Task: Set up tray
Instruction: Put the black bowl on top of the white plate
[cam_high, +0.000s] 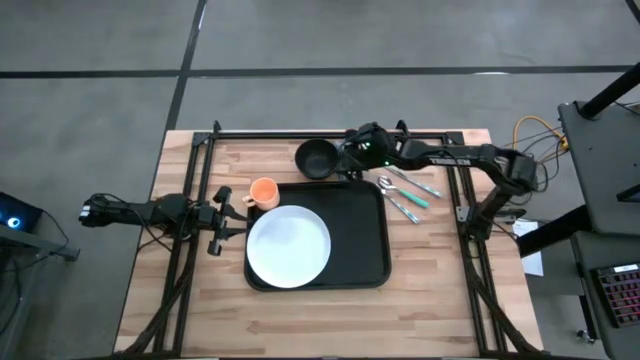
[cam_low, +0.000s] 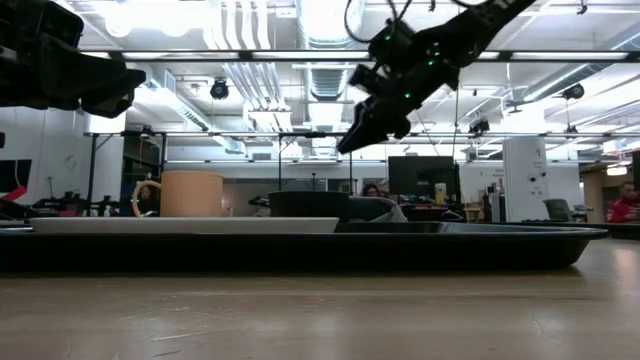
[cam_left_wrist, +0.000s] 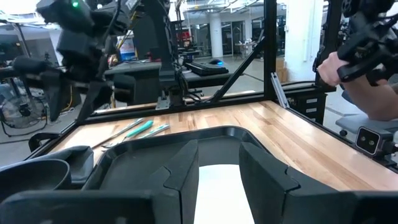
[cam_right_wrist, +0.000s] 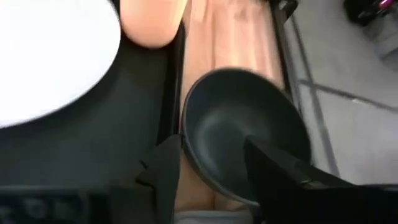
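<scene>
The black tray (cam_high: 362, 240) lies mid-table with the white plate (cam_high: 288, 246) on its left half. An orange cup (cam_high: 263, 192) stands on the tray at its far left corner. The small black bowl (cam_high: 316, 158) sits on the table beyond the tray's far rim. My right gripper (cam_high: 350, 150) is open and hangs well above the bowl (cam_right_wrist: 242, 118) in the low view (cam_low: 365, 130). One finger is over its hollow and one over its tray-side rim. My left gripper (cam_high: 228, 215) is open and level at the tray's left edge, facing the plate (cam_left_wrist: 217, 186).
Three utensils (cam_high: 405, 195) lie on the wood right of the tray's far right corner. A black frame rail runs along the table's far edge behind the bowl. Bare wood stretches along the near side of the table. A person's hand (cam_left_wrist: 339, 65) shows beyond the table.
</scene>
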